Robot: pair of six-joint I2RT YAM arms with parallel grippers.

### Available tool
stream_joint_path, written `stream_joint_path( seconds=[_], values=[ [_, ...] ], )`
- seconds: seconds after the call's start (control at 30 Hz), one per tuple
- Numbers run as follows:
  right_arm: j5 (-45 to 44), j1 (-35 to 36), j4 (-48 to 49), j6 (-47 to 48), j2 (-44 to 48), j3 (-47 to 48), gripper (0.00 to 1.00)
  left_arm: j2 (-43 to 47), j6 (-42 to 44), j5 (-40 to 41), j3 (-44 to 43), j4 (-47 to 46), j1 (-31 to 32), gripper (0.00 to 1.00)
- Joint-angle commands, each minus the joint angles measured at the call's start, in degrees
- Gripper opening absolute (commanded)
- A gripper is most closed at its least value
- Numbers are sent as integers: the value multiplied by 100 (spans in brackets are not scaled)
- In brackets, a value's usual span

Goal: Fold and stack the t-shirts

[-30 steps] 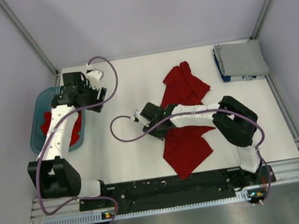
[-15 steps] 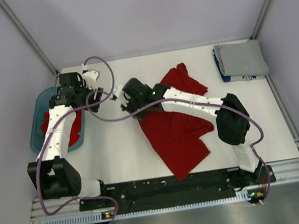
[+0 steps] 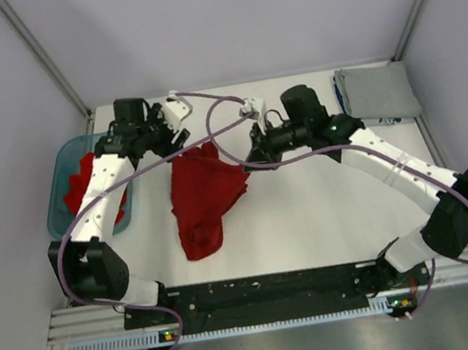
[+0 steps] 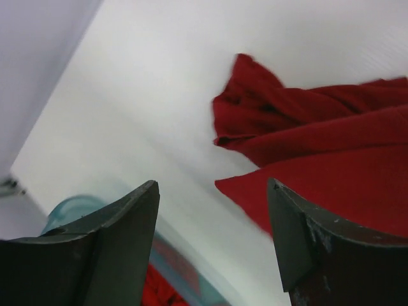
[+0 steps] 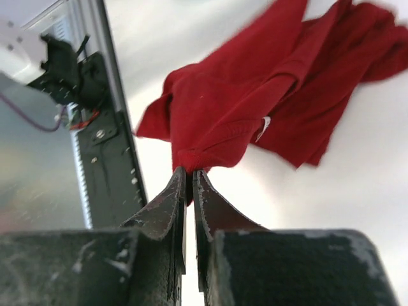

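Two claws, two different stories. The right claw (image 5: 189, 173) is pinched together on the edge of a red t-shirt (image 3: 200, 193), close to its small white tag (image 5: 262, 127). The shirt hangs long and bunched up from that pinch, left of the middle of the desk (image 3: 328, 214). Can't tell if its bottom end touches the desk. The left claw (image 4: 213, 185) is spread wide with nothing in it, moving just beside the top of that same shirt, on the tub side. More red cloth (image 3: 80, 176) sits in the teal tub (image 3: 59, 214) at the desk's left edge. The grey t-shirt (image 3: 376, 90) lies folded in the far right corner on something blue and white, well apart from both claws.
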State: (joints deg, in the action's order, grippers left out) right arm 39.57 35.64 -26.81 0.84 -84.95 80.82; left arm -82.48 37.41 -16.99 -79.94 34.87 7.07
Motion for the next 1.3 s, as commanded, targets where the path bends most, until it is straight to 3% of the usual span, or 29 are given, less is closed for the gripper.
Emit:
stream_joint_path(
  seconds=[0.0, 0.17, 0.43, 0.6, 0.77, 1.03, 1.27],
  values=[
    [147, -3745, 1679, -2474, 2112, -1249, 0, 241, -1016, 145, -118, 749, -813, 72],
    [86, -5039, 1731, -2791, 2404, -2587, 0, 171, -911, -322, -109, 959, -742, 72],
    [192, -4988, 1803, -2678, 2035, -2853, 0, 135, -815, -472, -74, 1048, -523, 71],
    [-880, -3725, 748, -1396, 1886, -2185, 0, 92, -533, -16, -39, 1153, 231, 71],
    [-1459, -2590, 493, -1210, 1420, -1798, 0, -198, -472, 126, -574, 1346, 1040, 72],
    [-1901, -1640, 361, -1121, 700, -1297, 0, -945, -604, 538, -1770, 1619, 1928, 72],
    [-1909, -1376, 352, -1121, 479, -998, 0, -1147, -339, 1110, -1612, 1418, 2466, 73]
  ],
)
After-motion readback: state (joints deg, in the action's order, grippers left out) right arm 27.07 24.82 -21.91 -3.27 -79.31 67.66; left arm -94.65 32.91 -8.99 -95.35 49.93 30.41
